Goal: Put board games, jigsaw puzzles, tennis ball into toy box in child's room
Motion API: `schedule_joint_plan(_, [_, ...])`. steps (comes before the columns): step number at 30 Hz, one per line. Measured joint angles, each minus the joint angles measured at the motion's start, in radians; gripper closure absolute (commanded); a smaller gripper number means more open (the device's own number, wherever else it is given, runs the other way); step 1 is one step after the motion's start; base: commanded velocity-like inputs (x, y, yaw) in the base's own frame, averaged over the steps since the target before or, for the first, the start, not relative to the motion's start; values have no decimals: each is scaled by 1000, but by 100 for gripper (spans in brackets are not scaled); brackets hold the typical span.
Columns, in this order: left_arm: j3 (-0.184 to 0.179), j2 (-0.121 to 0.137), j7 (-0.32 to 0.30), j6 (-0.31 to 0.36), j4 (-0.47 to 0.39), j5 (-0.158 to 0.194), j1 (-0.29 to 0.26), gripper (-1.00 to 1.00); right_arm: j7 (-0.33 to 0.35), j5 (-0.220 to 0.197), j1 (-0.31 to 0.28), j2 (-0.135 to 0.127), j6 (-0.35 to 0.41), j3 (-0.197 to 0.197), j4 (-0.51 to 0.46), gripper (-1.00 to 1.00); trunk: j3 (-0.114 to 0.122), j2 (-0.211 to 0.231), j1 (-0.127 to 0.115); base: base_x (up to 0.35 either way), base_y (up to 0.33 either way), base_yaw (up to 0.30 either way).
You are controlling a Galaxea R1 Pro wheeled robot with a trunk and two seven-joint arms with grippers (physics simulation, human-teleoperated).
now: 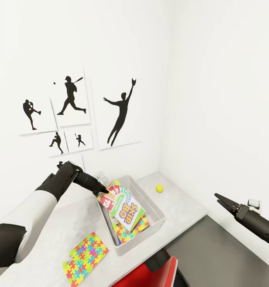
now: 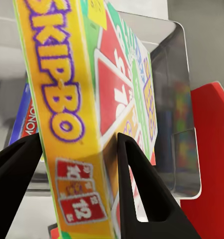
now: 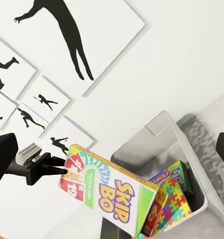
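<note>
Your Skip-Bo board game (image 1: 124, 207) sits tilted in the toy box (image 1: 155, 209), its lower end down among the things already inside and its upper end propped over the rim at about ten o'clock, where your left end effector (image 1: 103, 189) holds it; in the left wrist view the two fingers (image 2: 142, 191) stand on either side of the box's edge, pinching it. I judge this game as good as delivered but not released. Beneath it, in the right wrist view, you can see a blue game box (image 3: 162, 178), another printed box (image 3: 181, 177) and one jigsaw puzzle (image 3: 169, 204) already in the bin, so by my count three games and one puzzle are in or nearly in. Two things are left on the worktop (image 1: 182, 201): the second jigsaw puzzle (image 1: 85, 258), lying flat just outside the bin at about seven o'clock, and the tennis ball (image 1: 160, 188), at about two o'clock from the bin near the wall corner. Your right end effector (image 1: 222, 200) hangs empty out at three o'clock, well apart from the bin, its fingers wide open. A red chair (image 1: 160, 271) stands below the worktop's near edge.
</note>
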Motion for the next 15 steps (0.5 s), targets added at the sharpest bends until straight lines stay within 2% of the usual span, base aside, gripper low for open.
schedule_joint_plan(6, [1, 0, 0, -2, 2, 0, 0, 100, 0, 0, 0, 0, 0, 0, 0, -100, 0, 0, 0, 0, 0, 0])
schedule_joint_plan(7, [1, 0, 0, -2, 2, 0, 0, -100, 0, 0, 0, 0, 0, 0, 0, -100, 0, 0, 0, 0, 0, 0])
schedule_joint_plan(8, [-4, 0, 0, -2, 14, -23, 1, -100, 0, 0, 0, 0, 0, 0, 0, -100, 0, 1, 0, 0, 0, 0])
schedule_joint_plan(15, [-3, 1, 1, -2, 13, -24, 1, -100, 0, 0, 0, 0, 0, 0, 0, -100, 0, 1, 0, 0, 0, 0])
